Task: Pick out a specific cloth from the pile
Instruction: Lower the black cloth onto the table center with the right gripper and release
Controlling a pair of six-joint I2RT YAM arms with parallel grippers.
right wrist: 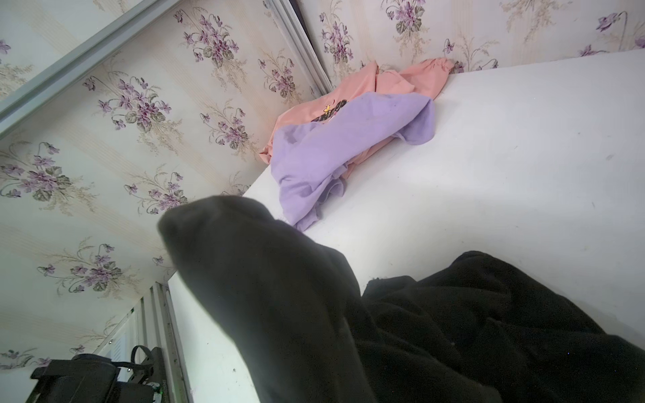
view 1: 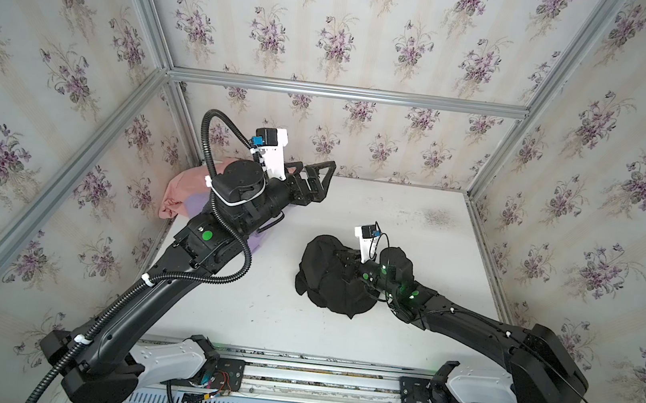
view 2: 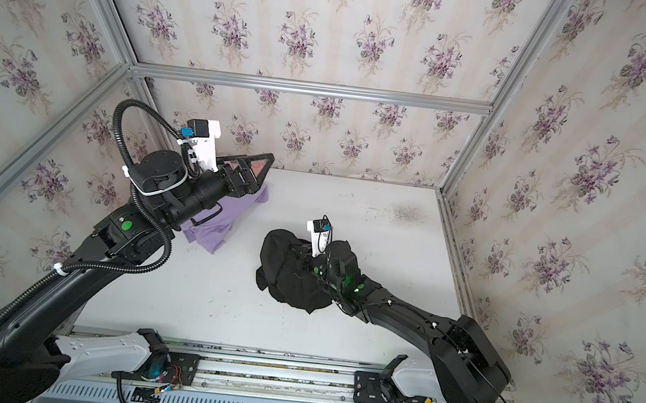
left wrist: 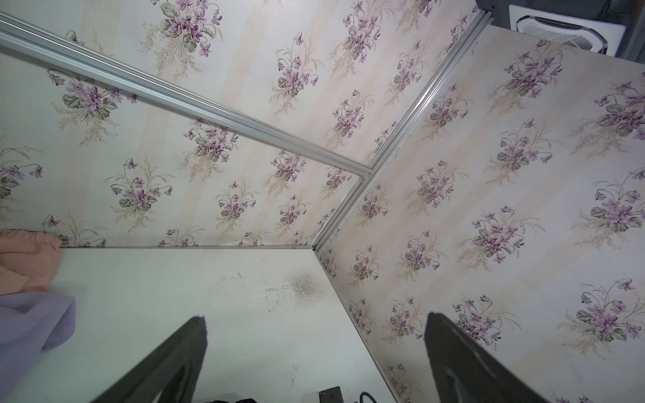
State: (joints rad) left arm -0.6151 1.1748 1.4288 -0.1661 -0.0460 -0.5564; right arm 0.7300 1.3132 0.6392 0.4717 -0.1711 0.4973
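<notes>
The cloth (view 1: 321,271) (view 2: 284,267), plain black, lies bunched on the white table right of the middle, apart from the pile. My right gripper (view 1: 347,262) is sunk into it and shut on its fabric. In the right wrist view the black cloth (right wrist: 471,331) hides both fingers. The pile (right wrist: 349,139) sits in the back left corner, a lilac garment (view 2: 213,227) over a salmon-pink shirt (view 1: 184,189) with black lettering. My left gripper (view 1: 326,182) (left wrist: 316,317) hangs open above the table near it, holding nothing.
Flowered walls with aluminium rails (view 1: 347,92) close the table (view 1: 415,222) at the back and both sides. A dark smudge (view 1: 436,216) marks the back right. The arm bases sit on a rail (view 1: 311,381) along the front edge.
</notes>
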